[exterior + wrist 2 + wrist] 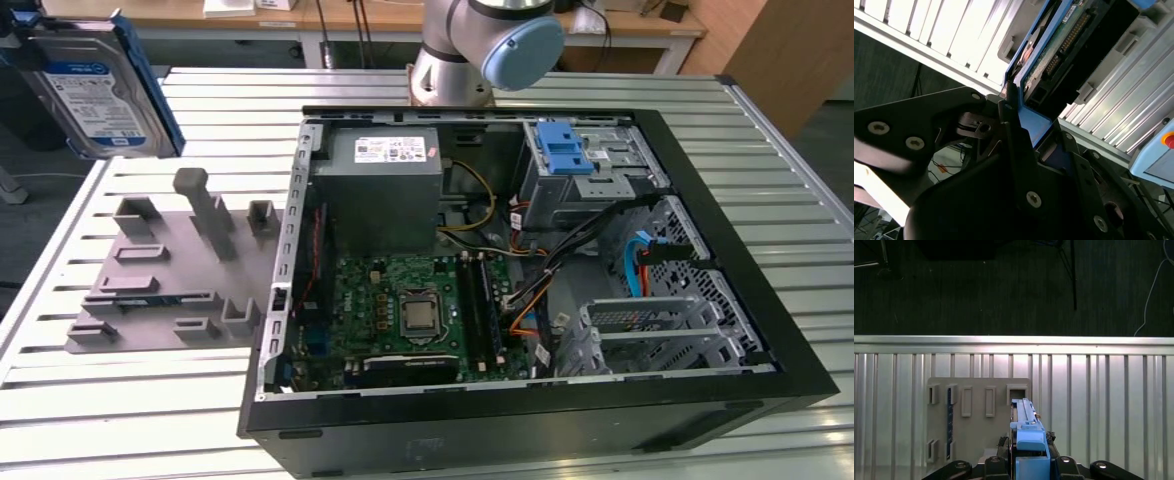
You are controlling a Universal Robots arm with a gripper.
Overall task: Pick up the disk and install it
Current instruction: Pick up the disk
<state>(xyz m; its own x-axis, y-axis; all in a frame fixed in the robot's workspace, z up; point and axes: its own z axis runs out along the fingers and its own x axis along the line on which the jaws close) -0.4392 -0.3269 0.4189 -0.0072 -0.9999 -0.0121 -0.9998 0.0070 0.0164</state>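
One disk point(100, 90) hangs high in the air at the exterior view's left, well apart from the open computer case point(534, 425). In the second wrist view the claw point(1033, 127) is squeezed shut on the disk's blue plastic edge. That edge looks thin, so the disk might slip or tip. The case is full of wires point(587, 225), and a tipped disk could catch on them or bump the metal.

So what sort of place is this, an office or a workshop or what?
Probably a robotics lab or test bench: a robot arm rises behind an open computer case that lies on a slatted metal table, with a grey fixture plate alongside and wooden desks behind.
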